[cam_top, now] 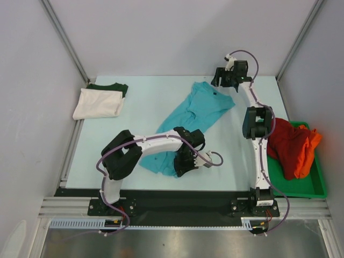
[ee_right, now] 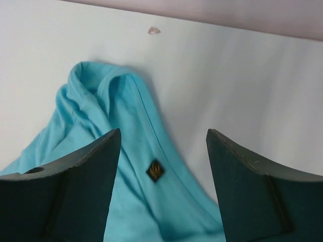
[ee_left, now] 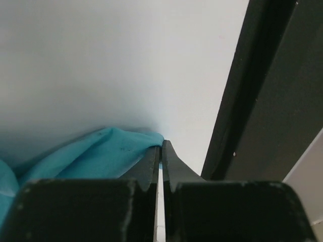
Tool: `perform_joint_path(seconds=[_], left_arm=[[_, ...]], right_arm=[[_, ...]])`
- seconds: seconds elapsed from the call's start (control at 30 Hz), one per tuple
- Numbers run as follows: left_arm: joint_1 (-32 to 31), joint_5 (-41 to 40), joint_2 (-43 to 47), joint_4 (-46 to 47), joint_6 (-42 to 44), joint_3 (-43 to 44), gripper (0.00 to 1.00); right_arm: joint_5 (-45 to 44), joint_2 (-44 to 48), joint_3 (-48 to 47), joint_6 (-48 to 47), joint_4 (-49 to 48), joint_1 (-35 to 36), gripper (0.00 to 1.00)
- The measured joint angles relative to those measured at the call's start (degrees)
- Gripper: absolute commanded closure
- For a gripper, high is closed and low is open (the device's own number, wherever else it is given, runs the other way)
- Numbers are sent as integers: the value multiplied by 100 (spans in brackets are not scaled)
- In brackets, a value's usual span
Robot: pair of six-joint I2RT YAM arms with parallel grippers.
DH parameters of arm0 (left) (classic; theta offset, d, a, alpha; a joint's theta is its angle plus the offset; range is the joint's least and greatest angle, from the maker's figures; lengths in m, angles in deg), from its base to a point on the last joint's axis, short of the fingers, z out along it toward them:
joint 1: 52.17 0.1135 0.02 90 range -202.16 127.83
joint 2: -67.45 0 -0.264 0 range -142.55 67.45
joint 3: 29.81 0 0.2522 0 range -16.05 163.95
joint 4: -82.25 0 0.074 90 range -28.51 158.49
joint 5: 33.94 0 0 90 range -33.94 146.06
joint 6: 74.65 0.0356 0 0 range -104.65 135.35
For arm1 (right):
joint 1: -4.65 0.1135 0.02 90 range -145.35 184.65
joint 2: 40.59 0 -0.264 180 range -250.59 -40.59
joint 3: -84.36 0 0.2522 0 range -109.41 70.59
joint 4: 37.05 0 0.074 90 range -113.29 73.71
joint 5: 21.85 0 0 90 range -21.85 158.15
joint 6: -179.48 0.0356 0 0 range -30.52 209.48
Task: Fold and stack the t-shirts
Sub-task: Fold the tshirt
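Left tool (ee_left: 160,146): you have its jaws together, clamped on a pinch of the near hem of the turquoise t-shirt (cam_top: 201,107), low at the front of the bench (cam_top: 145,97). Right tool (ee_right: 164,133): jaws wide apart and holding nothing, poised over the collar end of the same shirt at the far side, where a small dark diamond label (ee_right: 155,170) shows inside the neck. Turquoise t-shirt: one item, mid-bench, lying on a slant from the near hem toward the collar at far right. It is not laid flat but narrow and rumpled along its length, sleeves bunched in, cloth thin and limp. White t-shirt (cam_top: 99,103): folded to a neat rectangle at the far left corner, lying on the dark green t-shirt (cam_top: 110,86), of which only the far edge shows; count these two as folded and stacked. Red t-shirt (cam_top: 285,145) and orange t-shirt (cam_top: 312,142): heaped together unfolded in the green tray (cam_top: 301,188) on the right side, orange against the red's outer side. Tally, as judged: two of five done, one in hand and yet to be spread before any fold, two waiting; you are somewhat under halfway.
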Motion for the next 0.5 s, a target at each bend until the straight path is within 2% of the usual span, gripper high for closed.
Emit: perform_joint_path(seconds=[0.07,0.2,0.3,0.5], left_arm=[[4,-4,13,-223,105,151,88],[11,-48,155,-595,280,448,62],[92,-133,588,-756,339,450,49],[560,-315,1373,-874,328,616,49]], right_arm=[[-42,496,564,-103,31,-85,25],[-72,1220,1209,-278,168,-129,27],[-81,1716,1744,-382,188,-101,28],[-81,2120,2415,-448,332,-109,33]])
